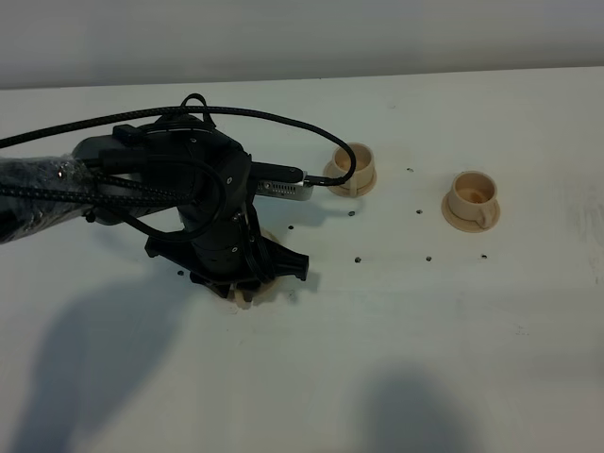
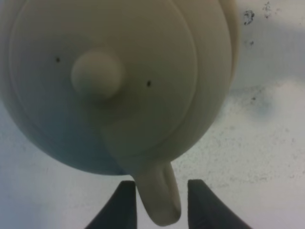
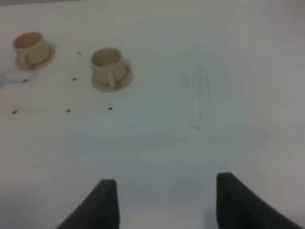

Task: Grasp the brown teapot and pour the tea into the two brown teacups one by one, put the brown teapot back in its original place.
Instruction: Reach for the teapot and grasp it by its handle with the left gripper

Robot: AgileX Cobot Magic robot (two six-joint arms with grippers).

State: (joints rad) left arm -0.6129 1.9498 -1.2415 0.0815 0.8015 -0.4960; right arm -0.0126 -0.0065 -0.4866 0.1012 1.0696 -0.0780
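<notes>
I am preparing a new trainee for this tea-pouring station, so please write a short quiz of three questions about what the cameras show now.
1. True or false: both teacups stand upright on the table.
2. What sits between the fingers of the left end effector? A: the loop handle of the teapot. B: the lid knob. C: a spoon.
3. Fill in the missing word: the right end effector is ____, with only bare table between its fingers.

Key: 1 true; 2 A; 3 open.
</notes>
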